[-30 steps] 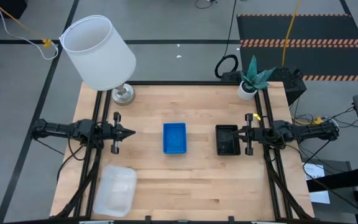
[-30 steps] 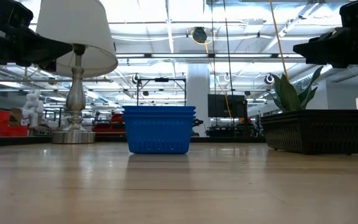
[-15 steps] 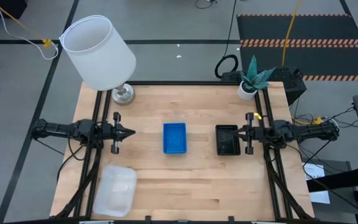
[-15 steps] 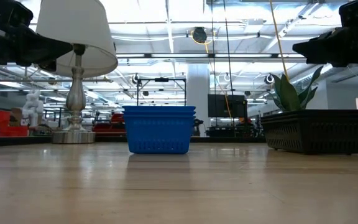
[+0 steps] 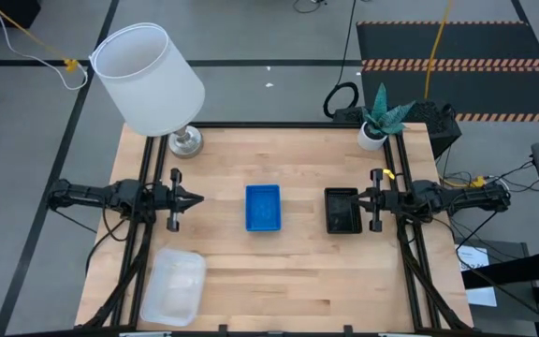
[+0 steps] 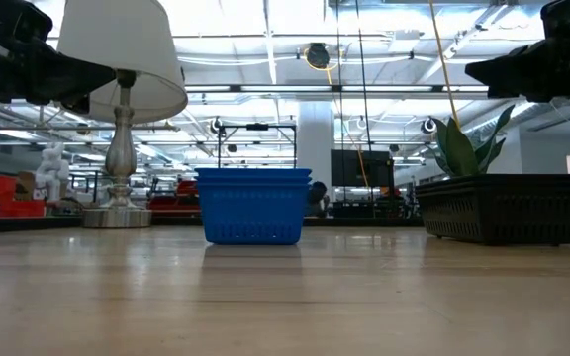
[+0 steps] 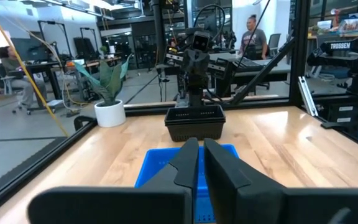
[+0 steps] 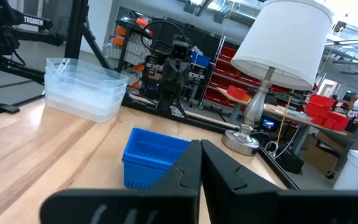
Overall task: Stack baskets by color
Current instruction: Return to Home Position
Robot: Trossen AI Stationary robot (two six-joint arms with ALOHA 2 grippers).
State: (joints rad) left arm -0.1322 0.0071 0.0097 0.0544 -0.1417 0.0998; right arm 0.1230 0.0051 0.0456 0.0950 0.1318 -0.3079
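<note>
A stack of blue baskets (image 5: 262, 207) rests on its bottom at the table's middle. A stack of black baskets (image 5: 342, 210) stands to its right, and a stack of clear baskets (image 5: 178, 285) sits near the front left corner. My left gripper (image 5: 197, 198) hovers level at the left, pointing at the blue stack (image 7: 166, 163), its fingers all but together and holding nothing. My right gripper (image 5: 359, 198) hangs in the air by the black stack's right edge, shut and bare. It points toward the blue stack (image 8: 151, 155).
A lamp with a white shade (image 5: 148, 80) stands at the far left corner. A small potted plant (image 5: 380, 117) stands at the far right corner. Bare wood (image 5: 288, 281) lies between the stacks and along the near edge. People sit and stand in the room behind (image 7: 11, 68).
</note>
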